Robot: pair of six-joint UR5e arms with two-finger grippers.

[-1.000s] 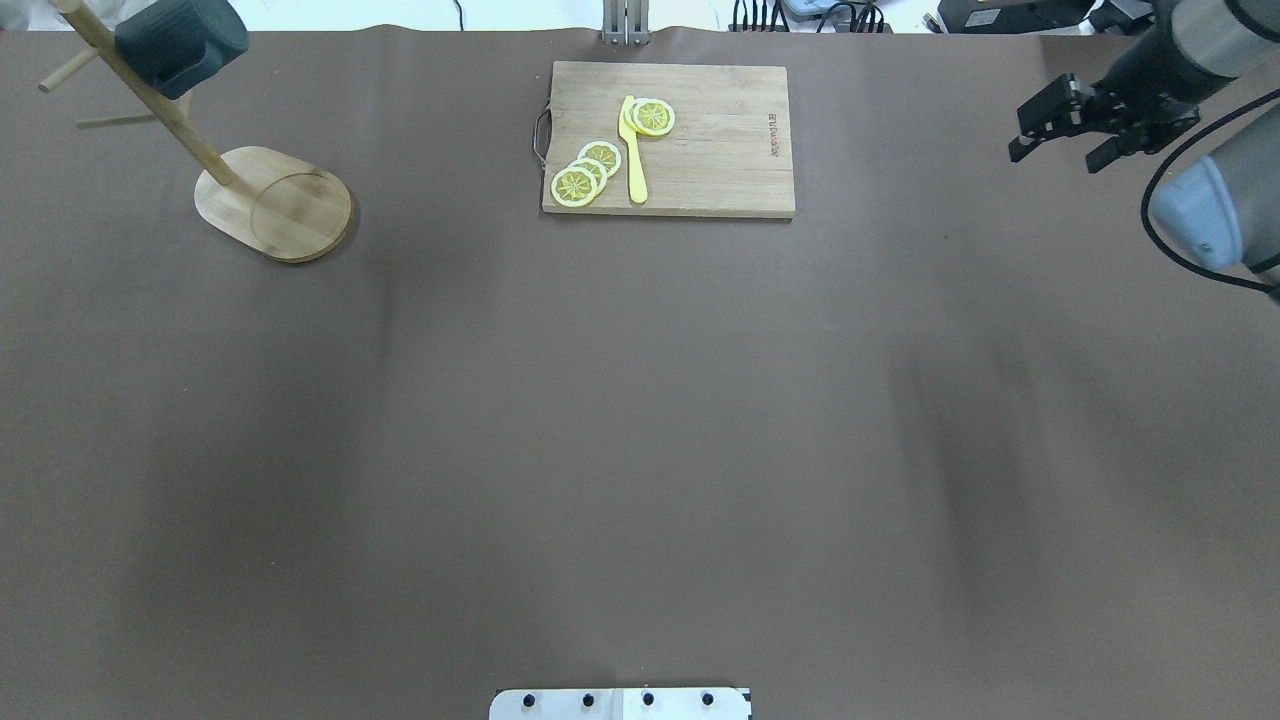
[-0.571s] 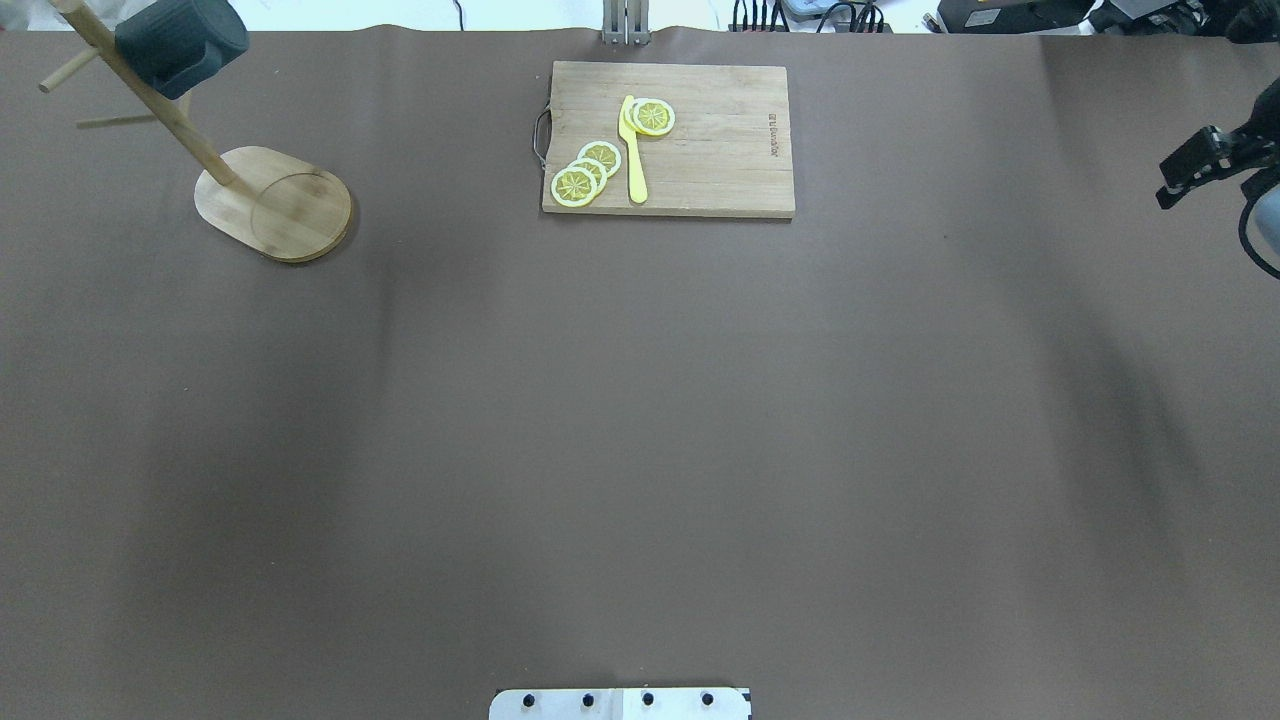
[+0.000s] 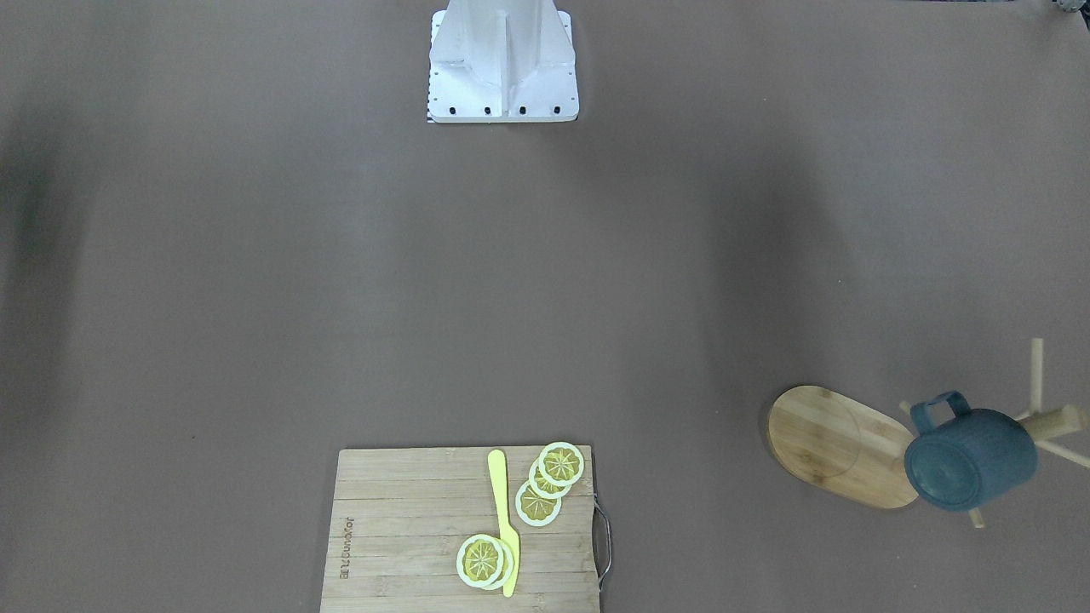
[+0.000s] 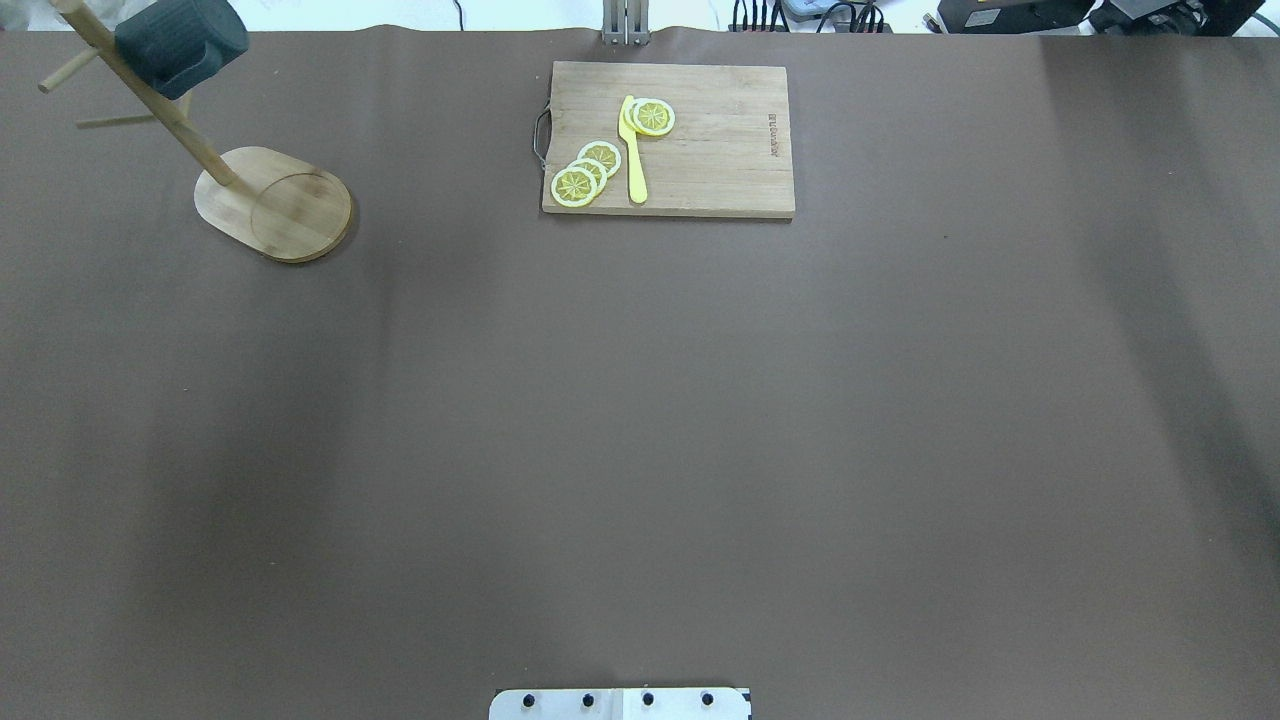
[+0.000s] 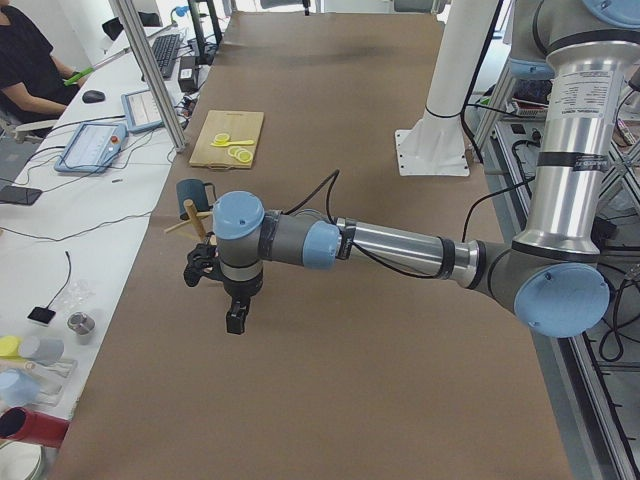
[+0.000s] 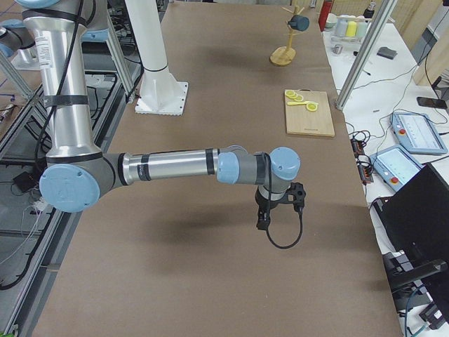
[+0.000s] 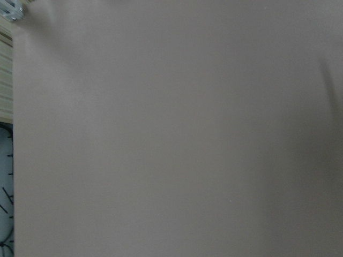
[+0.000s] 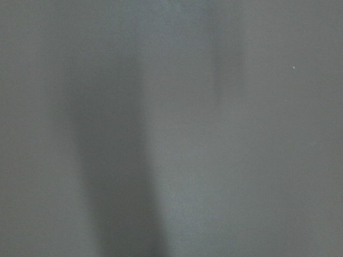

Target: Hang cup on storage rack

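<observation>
Robot mount: a white plate [image 4: 620, 703] sits at the near edge of the table [image 4: 640, 450], midway along it.
Left gripper: the left gripper [image 5: 235, 320] shows only in the left side view. It points down over the brown cover near the table's left end, with nothing seen between its fingers. Whether the jaws stand apart or together cannot be told from there.
Right gripper: the right gripper [image 6: 262, 220] shows clearly only in the right side view. It hangs downward above the cover towards the table's right end, with a black cable looping below it. Its jaw state cannot be told either.
Wrist views: both show plain brown cover, the left one also the table's edge and things beyond it.
Cutting board: a rectangular bamboo board [image 4: 730, 150] lies flat at the far edge, about midway along the table.
On the board: a yellow knife [image 4: 634, 160] lies across the board's width, with lemon slices [image 4: 585, 172] on either side of it.
Storage rack: the storage rack [image 4: 290, 205] stands at the far left corner on its oval base, well apart from the board.
Cup: the cup [image 4: 180, 40] is up on the rack, against the upper part of the post. It is tilted on its side and clear of the base and the table. Its loop handle [image 3: 941, 410] is turned upward beside a peg. Which peg carries it is not clear.
</observation>
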